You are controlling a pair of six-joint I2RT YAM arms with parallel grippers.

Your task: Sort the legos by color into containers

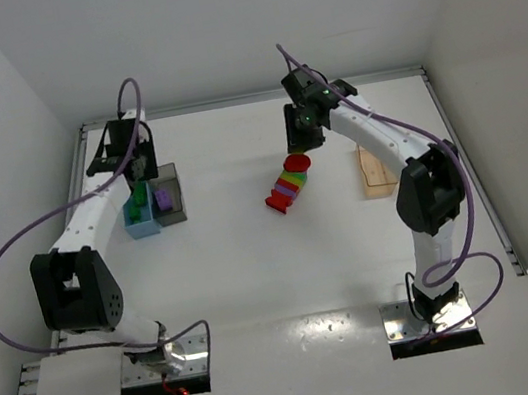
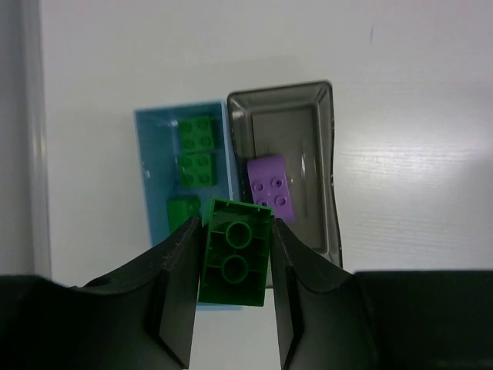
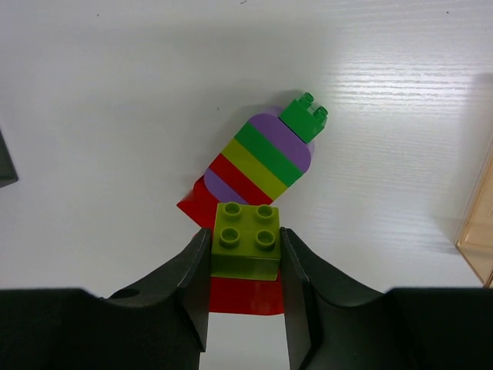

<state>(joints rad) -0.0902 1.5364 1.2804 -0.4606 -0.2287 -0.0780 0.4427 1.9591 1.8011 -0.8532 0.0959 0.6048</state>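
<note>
Landmark: rainbow-striped stack of plastic bricks (image 3: pixel 258 158), lying mid-table. It has a rounded outline and smooth bands of purple, green, yellow-green and red.
Partly hidden: a round red plastic piece (image 3: pixel 192 206) under the held yellow-green brick.
Cut off: translucent peach-orange bin (image 3: pixel 479 239), right of the stack; only a corner enters the right wrist view.
Raised: the held yellow-green brick hangs above the stack.
Right gripper (image 3: pixel 245 237): black fingers clamped on a square yellow-green brick (image 3: pixel 246 243) with four studs, above the stack's far end.
Left gripper (image 2: pixel 236 231): well left of the stack, closed on a green brick (image 2: pixel 233 262). Its hollow underside with two round tubes faces the camera.
Light blue bin (image 2: pixel 146 177): rectangular, the bin farther left of the stack. It holds three green studded bricks (image 2: pixel 196 168), the nearest partly hidden by the held brick.
Dark grey bin (image 2: pixel 285 123): glossy, the nearer of the two to the stack. It holds one purple brick (image 2: pixel 269 185).
Table (image 3: pixel 100 116): white, faintly streaked.
</note>
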